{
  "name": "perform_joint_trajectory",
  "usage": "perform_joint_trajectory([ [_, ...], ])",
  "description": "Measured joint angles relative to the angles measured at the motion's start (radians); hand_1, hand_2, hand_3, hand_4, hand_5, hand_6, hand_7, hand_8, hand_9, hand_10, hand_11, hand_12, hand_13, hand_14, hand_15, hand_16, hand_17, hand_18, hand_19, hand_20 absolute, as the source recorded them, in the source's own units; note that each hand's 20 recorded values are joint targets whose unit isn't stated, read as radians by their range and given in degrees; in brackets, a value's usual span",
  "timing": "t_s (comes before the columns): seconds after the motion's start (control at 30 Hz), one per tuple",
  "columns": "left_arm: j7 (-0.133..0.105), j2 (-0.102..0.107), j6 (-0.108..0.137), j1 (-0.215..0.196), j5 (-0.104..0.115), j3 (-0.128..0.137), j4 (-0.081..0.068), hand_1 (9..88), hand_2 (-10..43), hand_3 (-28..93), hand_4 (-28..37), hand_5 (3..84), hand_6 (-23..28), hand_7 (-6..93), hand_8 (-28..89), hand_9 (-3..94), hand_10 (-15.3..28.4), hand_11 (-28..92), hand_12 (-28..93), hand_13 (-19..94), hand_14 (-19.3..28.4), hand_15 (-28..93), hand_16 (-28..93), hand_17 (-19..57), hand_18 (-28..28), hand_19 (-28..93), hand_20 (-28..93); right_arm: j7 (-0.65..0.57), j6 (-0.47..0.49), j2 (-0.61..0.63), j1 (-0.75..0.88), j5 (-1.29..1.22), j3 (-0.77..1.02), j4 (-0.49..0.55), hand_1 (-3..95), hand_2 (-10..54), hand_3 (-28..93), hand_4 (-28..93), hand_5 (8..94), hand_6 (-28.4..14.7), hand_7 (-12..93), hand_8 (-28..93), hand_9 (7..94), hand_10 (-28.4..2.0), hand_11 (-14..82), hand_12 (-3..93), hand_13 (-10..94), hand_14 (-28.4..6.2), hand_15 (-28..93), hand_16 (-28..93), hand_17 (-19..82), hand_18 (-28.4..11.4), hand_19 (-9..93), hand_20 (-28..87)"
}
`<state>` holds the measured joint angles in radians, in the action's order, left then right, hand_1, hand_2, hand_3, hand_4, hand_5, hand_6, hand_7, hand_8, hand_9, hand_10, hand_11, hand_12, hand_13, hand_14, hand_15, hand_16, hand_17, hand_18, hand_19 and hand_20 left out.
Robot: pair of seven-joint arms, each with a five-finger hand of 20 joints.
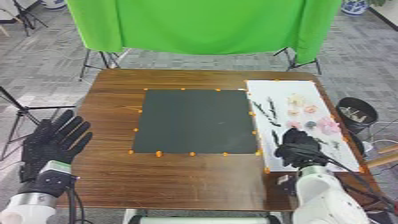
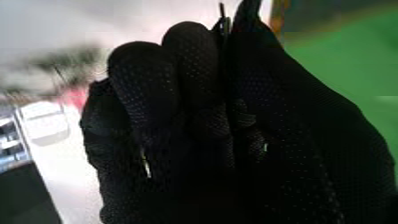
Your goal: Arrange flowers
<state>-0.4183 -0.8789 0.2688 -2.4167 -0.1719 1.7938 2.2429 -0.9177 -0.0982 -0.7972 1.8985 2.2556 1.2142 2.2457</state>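
In the head view we find the flowers too small to tell their kinds, the right hand hides part of the white sheet under it, the bottom edge cuts off the 2 arms, and the top edge crops the green cloth. In the right wrist view, most of 1 thin stick pinched between thumb and fingers is hidden by the glove, and we can't make out the blurred green patch or the blurred pink patch beyond.
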Motion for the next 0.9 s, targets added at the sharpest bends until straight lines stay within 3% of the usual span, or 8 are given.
perform_joint_trajectory([
  [0.13, -0.003, 0.003, -0.003, -0.001, 0.005, 0.004, -0.002, 28.4, 16.4, 71, -28.3, 41.9, 9.4, 17.0, -9, 38.3, 16.0, 23, 13, 28, 15.7, 40, -6, -7.8, 15.4, 41, 11, -0.002, -0.040, 0.021, -0.033, -0.015, -0.011, 0.007, 43.7, -9.5, 88, 2, 60.9, -0.3, 72, 16, 89.0, -7.9, 22.3, 56.2, 83, -5.3, 48, 51, 42, -25.5, 86, 34],
  [0.23, -0.014, 0.004, -0.009, -0.007, 0.030, 0.023, -0.002, 28.4, 16.4, 71, -28.3, 41.9, 9.4, 17.0, -9, 38.3, 16.0, 23, 13, 28, 15.7, 40, -6, -7.8, 15.4, 41, 11, -0.012, -0.066, 0.021, -0.086, -0.135, -0.032, 0.007, 43.7, -9.5, 88, 2, 60.8, -0.3, 72, 16, 88.9, -8.0, 22.3, 56.3, 83, -5.4, 48, 51, 42, -25.7, 86, 34],
  [0.4, -0.060, 0.004, -0.012, -0.037, 0.073, 0.100, -0.012, 28.4, 16.4, 71, -28.3, 41.9, 9.4, 17.0, -9, 38.3, 16.0, 23, 13, 28, 15.7, 40, -6, -7.8, 15.4, 41, 11, -0.041, -0.110, 0.007, -0.233, -0.401, -0.125, -0.026, 43.6, -9.5, 88, 3, 60.7, -1.1, 72, 16, 89.0, -8.1, 22.7, 56.2, 82, -5.8, 49, 51, 42, -25.8, 86, 34],
  [0.5, -0.092, 0.004, -0.010, -0.063, 0.076, 0.147, -0.015, 28.4, 16.4, 71, -28.3, 41.9, 9.4, 17.0, -9, 38.3, 16.0, 23, 13, 28, 15.7, 40, -6, -7.8, 15.4, 41, 11, -0.042, -0.112, -0.019, -0.316, -0.406, -0.191, -0.056, 43.4, -9.5, 88, 3, 60.4, -1.2, 72, 17, 88.8, -8.2, 22.9, 56.4, 82, -5.8, 49, 51, 42, -25.8, 86, 34],
  [0.57, -0.102, 0.004, -0.009, -0.077, 0.081, 0.163, -0.015, 28.4, 16.4, 71, -28.3, 41.9, 9.4, 17.0, -9, 38.3, 16.0, 23, 13, 28, 15.7, 40, -6, -7.8, 15.4, 41, 11, -0.038, -0.112, -0.055, -0.353, -0.405, -0.200, -0.070, 43.3, -9.5, 88, 3, 60.2, -1.2, 72, 17, 88.7, -8.3, 23.1, 56.5, 82, -5.9, 49, 50, 42, -25.8, 86, 34],
  [0.73, -0.113, 0.010, -0.005, -0.083, 0.105, 0.141, -0.019, 28.4, 16.4, 71, -28.3, 41.9, 9.4, 17.0, -9, 38.3, 16.0, 23, 13, 28, 15.7, 40, -6, -7.8, 15.4, 41, 11, -0.025, -0.109, -0.169, -0.460, -0.442, -0.256, -0.128, 44.3, -9.5, 88, 1, 60.1, -1.3, 72, 16, 88.5, -8.4, 23.1, 56.1, 82, -6.2, 50, 50, 42, -25.9, 86, 33],
  [0.9, -0.123, 0.033, 0.003, -0.068, 0.116, 0.082, -0.029, 28.4, 16.4, 71, -28.3, 41.9, 9.4, 17.0, -9, 38.3, 16.0, 23, 13, 28, 15.7, 40, -6, -7.8, 15.4, 41, 11, -0.017, -0.107, -0.305, -0.590, -0.504, -0.361, -0.273, 44.2, -9.5, 88, 1, 59.9, -1.4, 73, 16, 88.2, -8.4, 23.4, 55.7, 81, -6.4, 50, 50, 41, -26.0, 87, 33],
])
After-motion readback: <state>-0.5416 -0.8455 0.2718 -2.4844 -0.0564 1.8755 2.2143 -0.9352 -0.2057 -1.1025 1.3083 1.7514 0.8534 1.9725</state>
